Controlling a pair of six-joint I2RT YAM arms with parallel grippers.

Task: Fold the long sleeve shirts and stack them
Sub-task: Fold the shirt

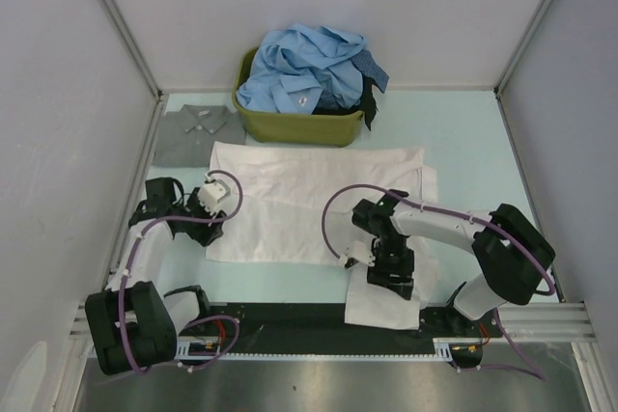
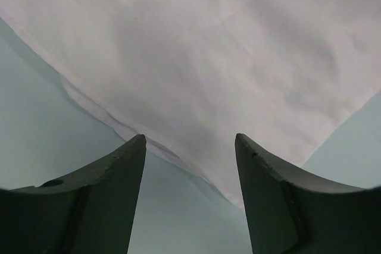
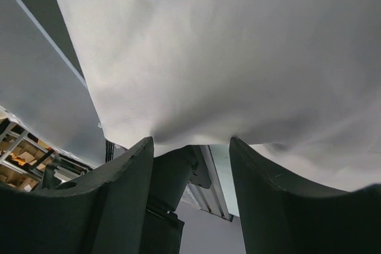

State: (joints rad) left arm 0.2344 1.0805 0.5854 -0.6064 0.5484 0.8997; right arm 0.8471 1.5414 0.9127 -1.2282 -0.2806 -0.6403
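1. My left gripper (image 2: 189, 141) is released: its jaws stand apart with nothing between them, hovering over the left hem of the white shirt (image 1: 309, 202), near-left of the olive-green tub (image 1: 290, 128).
2. My right gripper (image 3: 190, 142) sits near-right of the tub. Its jaws are apart and white cloth drapes across the fingertips (image 3: 143, 147), but I cannot tell whether they have pinched a fold or the cloth merely rests on them.
3. The white shirt lies spread on the table (image 1: 463, 142) just on the near side of the tub. One flap (image 1: 381, 308) trails farthest from the tub, over the near edge.
4. I judge the step to be folding this shirt, starting with that trailing flap.
5. To do it well, I would confirm a firm pinch on the flap's edge. Then I would lift only enough to clear the table and carry it toward the tub, so that it lands square on the body.
6. The left gripper could pin the hem so that the thin cloth does not slide or bunch.
7. Waiting beyond: light blue shirts (image 1: 304, 65) and a dark shirt (image 1: 371, 94) heaped in the tub, and a grey shirt (image 1: 198, 132) lying flat just left of the tub.
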